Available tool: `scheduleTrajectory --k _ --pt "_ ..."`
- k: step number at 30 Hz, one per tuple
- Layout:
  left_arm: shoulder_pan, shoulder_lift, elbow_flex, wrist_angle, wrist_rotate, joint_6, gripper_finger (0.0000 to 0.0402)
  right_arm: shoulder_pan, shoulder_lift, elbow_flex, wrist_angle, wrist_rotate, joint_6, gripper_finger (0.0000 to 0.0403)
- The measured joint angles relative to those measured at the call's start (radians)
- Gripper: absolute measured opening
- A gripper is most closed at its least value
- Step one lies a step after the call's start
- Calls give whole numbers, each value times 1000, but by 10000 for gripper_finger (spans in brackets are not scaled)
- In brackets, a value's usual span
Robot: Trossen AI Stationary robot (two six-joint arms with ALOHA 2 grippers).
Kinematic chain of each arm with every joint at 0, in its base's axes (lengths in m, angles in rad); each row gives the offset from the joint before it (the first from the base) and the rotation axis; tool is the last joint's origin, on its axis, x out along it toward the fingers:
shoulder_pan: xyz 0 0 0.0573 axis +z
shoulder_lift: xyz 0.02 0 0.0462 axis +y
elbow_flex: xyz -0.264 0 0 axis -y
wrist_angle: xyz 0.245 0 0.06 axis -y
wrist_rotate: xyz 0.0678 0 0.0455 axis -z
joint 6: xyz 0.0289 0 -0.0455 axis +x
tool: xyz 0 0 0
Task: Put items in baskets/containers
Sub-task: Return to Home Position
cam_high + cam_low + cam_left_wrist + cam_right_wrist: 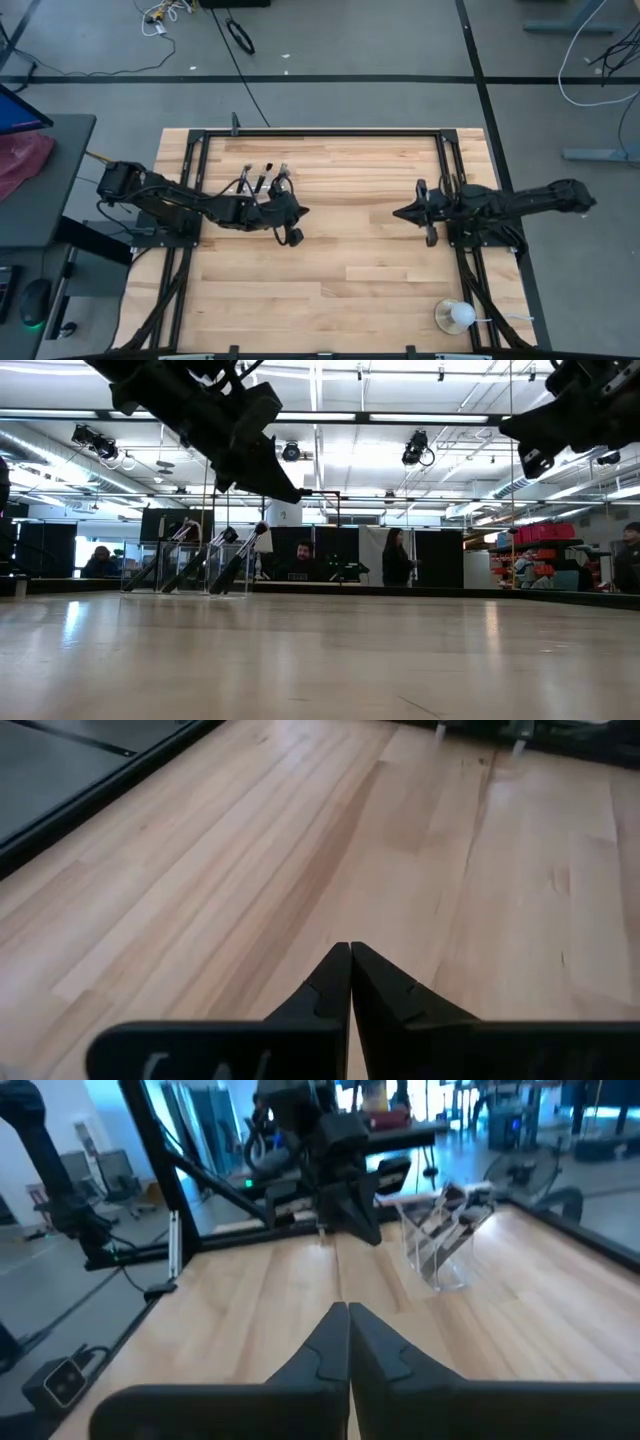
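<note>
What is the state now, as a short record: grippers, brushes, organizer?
left gripper: shut, empty, raised just beside the organizer
right gripper: shut, empty, raised over the right side of the table
brushes: all visible ones lean inside the organizer
organizer: clear, upright, far-left area of the table
other: white ball on a dish, near-right corner
</note>
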Motion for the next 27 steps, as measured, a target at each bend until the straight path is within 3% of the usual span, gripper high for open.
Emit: scheduleTrajectory --k 9,16,27 --pt "0 0 0 -2 0 0 18 -26 -213 -134 9 -5 -5 2" --pt "0 0 0 -3 3 0 18 -58 -329 -140 -153 -40 9 2" --pt "0 0 0 -2 0 -1 18 -60 -349 -179 -69 -64 24 2"
